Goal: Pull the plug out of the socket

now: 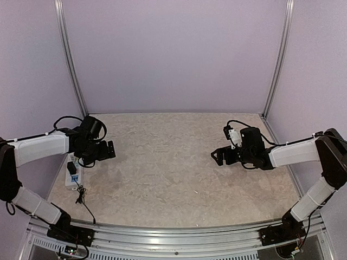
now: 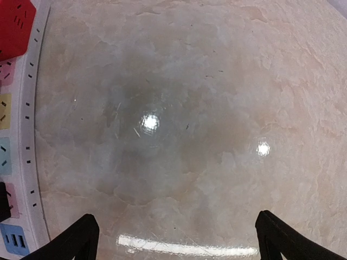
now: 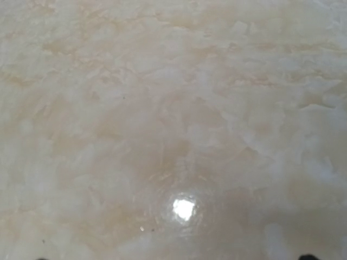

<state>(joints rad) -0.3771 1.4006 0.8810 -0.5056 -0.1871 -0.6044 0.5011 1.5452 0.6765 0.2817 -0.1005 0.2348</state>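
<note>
The socket (image 1: 72,174), a long white power strip, lies at the table's left edge. A small black plug (image 1: 71,169) sits in it, and its black cord (image 1: 82,199) trails toward the near edge. In the left wrist view the strip (image 2: 26,135) runs down the left edge with red, pink, yellow, green and blue faces, and the plug (image 2: 2,201) shows as a black sliver. My left gripper (image 1: 107,150) is open and empty, just right of the strip and above the table; its fingertips (image 2: 81,238) are wide apart. My right gripper (image 1: 219,157) is open and empty, right of the table's centre.
The marble table top (image 1: 162,168) is walled by lilac panels with metal corner posts (image 1: 70,59). An aluminium rail (image 1: 173,230) runs along the near edge. The right wrist view shows only table surface (image 3: 173,108) with a light glare.
</note>
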